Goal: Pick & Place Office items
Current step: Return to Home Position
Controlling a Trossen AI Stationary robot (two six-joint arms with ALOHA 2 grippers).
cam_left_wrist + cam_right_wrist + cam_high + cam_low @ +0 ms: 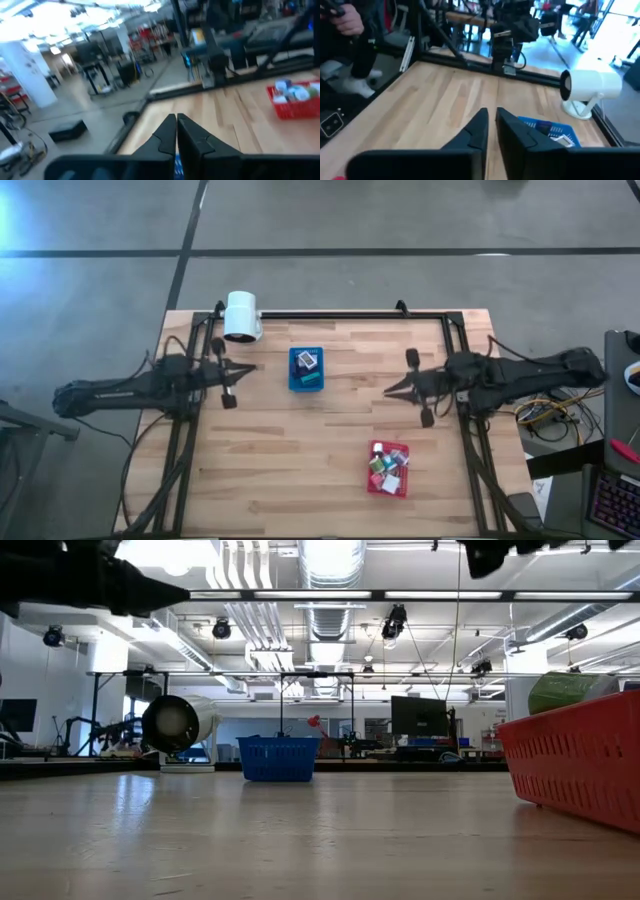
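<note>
The office items lie in two trays. Several small white, green, teal and pink pieces fill the red tray (pixel 388 469) near the table's near right; it also shows in the left wrist view as the red tray (pixel 295 101). A few white and dark pieces sit in the blue tray (pixel 307 368) at the table's far middle, seen too as the blue tray (pixel 547 129). My left gripper (pixel 254 367) hovers shut left of the blue tray, and my right gripper (pixel 386 391) hovers shut to its right. Both hold nothing.
A white cylindrical device (pixel 242 316) stands on the table's far left edge, close to my left arm. A black frame rail (pixel 350 314) runs along the far edge. Bare wood lies between the trays. A person's hand (pixel 345 15) and shoe show beyond the table.
</note>
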